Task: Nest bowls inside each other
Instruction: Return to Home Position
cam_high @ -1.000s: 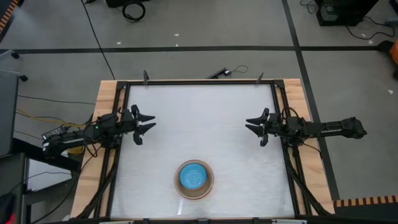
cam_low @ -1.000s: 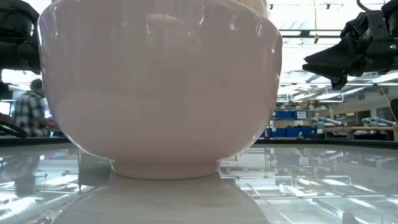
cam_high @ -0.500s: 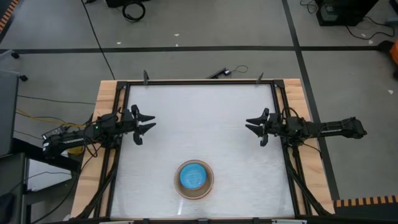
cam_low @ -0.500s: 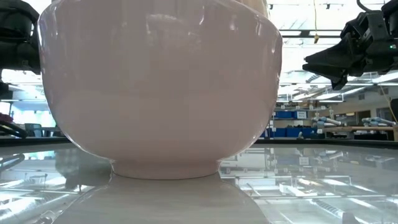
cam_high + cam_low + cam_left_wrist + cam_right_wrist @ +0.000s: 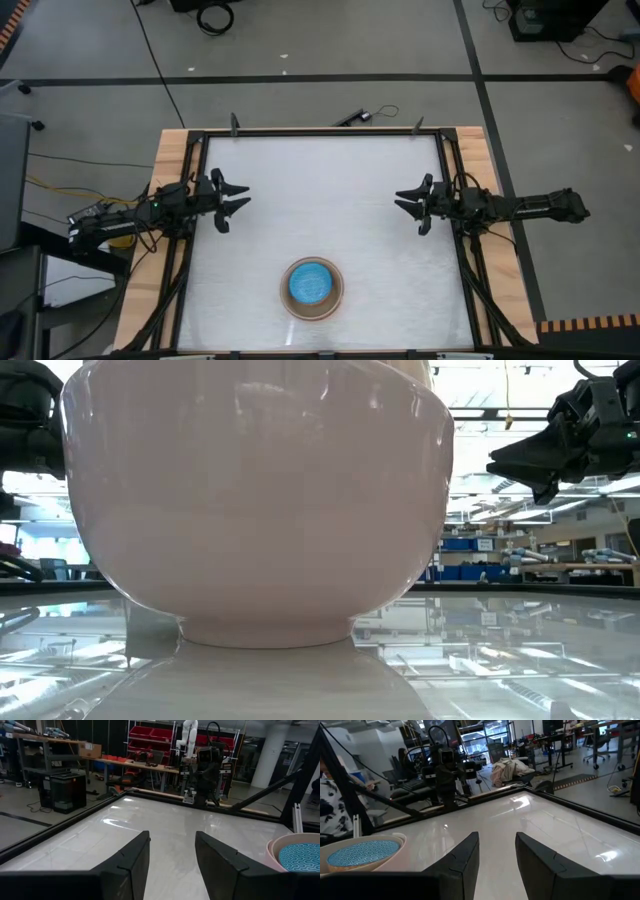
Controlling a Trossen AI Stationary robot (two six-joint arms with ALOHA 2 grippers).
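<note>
Bowl stack (image 5: 312, 288) unmoved; left claw (image 5: 246, 197), right claw (image 5: 399, 200) still spread.

The grey floor (image 5: 330, 40) around the table (image 5: 320, 170) carried dark tape lines (image 5: 300, 78), and a coiled black cable (image 5: 215, 17) lay beyond the far edge. Red storage bins (image 5: 150, 735) filled shelving behind a long workbench (image 5: 135, 764), near a white pillar (image 5: 267, 755). Ceiling strip lights (image 5: 520, 405) glowed above shelves of blue bins (image 5: 465, 545).
</note>
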